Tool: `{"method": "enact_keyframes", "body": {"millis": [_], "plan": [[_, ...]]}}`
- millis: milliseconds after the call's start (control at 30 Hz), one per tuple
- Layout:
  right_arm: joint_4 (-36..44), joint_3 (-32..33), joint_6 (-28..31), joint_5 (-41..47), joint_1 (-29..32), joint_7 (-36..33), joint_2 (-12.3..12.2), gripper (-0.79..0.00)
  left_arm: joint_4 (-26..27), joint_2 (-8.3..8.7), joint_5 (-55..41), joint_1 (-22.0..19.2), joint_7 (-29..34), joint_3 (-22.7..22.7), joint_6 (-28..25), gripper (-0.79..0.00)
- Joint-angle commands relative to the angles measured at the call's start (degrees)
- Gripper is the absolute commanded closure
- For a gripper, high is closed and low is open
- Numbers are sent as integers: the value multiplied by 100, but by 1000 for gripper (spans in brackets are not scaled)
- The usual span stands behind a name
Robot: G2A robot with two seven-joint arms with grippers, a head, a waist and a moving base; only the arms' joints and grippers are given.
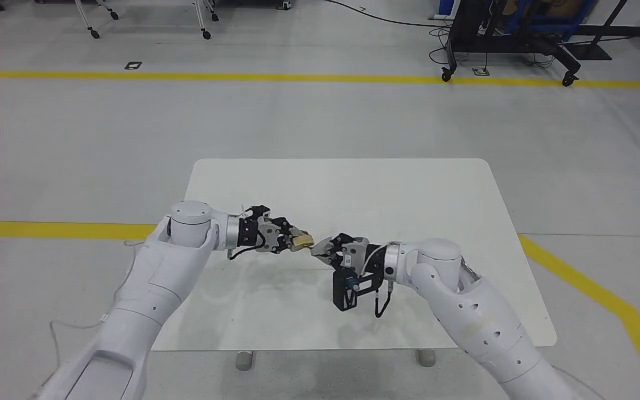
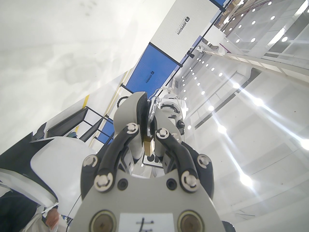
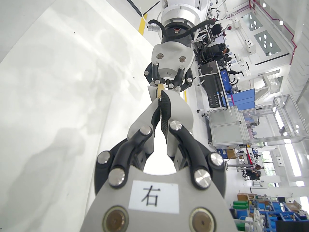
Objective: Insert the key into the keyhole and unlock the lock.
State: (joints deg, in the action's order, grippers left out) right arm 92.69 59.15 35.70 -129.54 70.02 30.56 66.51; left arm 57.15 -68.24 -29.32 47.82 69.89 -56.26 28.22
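Where both arms meet above the white rounded worktop (image 1: 420,200), the right tool (image 1: 326,250) is seen pressed together, seemingly on the small silvery key (image 2: 152,112). At its 10 o'clock the brass padlock (image 1: 300,241) is clamped in the left tool (image 1: 293,239). Insertion is judged begun, though whether the key is seated cannot be told. Turning is left.

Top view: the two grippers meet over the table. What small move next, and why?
Probably ease the right gripper, shut on the key, toward the brass padlock in the left gripper before any turn: key and padlock meet, but how deep the key sits is hidden.
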Motion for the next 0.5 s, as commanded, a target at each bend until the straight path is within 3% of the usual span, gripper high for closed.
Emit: {"method": "enact_keyframes", "body": {"millis": [0, 133, 300, 467], "plan": [[4, -16, -21, -7, -12, -38, -7, 0, -2, 4, -5, -3, 2, 11, 12, 0], [125, -44, -114, -81, 5, -281, -19, 0, -14, 10, 2, -14, -105, 17, 8, 0], [538, -195, -136, -580, 147, -1514, -9, 0, 37, -8, -241, 47, -616, -102, -116, 0], [672, -326, -198, -515, 162, -1919, 29, 0, 151, -15, -269, 113, -854, -81, -72, 0]]}}
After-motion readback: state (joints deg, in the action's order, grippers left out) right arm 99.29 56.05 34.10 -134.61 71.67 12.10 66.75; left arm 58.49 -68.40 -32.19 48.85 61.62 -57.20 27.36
